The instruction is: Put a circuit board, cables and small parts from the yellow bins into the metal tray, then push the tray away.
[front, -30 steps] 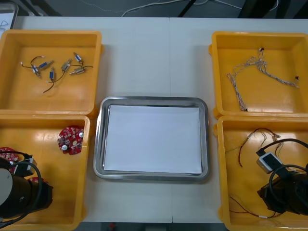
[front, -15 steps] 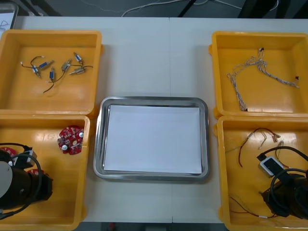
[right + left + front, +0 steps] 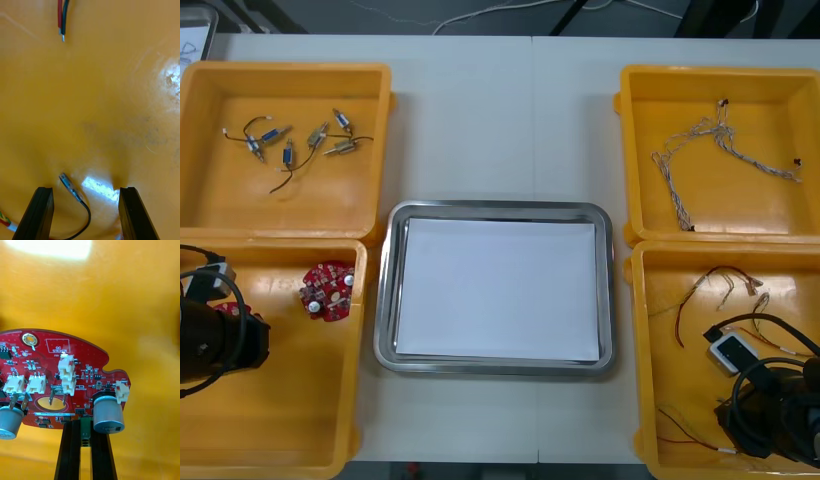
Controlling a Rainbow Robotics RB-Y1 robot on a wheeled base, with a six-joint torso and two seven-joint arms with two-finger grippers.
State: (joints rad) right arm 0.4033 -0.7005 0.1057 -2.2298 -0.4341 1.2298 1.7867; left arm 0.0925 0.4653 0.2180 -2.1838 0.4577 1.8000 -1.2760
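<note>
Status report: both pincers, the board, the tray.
Left pincer shut on circuit board edge, at near left yellow bin. Right pincer open over black cable, near right yellow bin. Metal tray unloaded.

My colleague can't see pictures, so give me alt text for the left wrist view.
The left gripper is shut on the edge of a round red circuit board carrying white connectors and grey capacitors. Behind the board is the floor of a yellow bin.

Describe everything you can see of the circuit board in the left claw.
The circuit board is red and round with a notched edge, carrying white connectors, two silvery cylinders, a gold-ringed hole and tiny dark chips. The left claw is shut on a small green piece at its edge. The yellow bin lies behind it; contact cannot be told.
</note>
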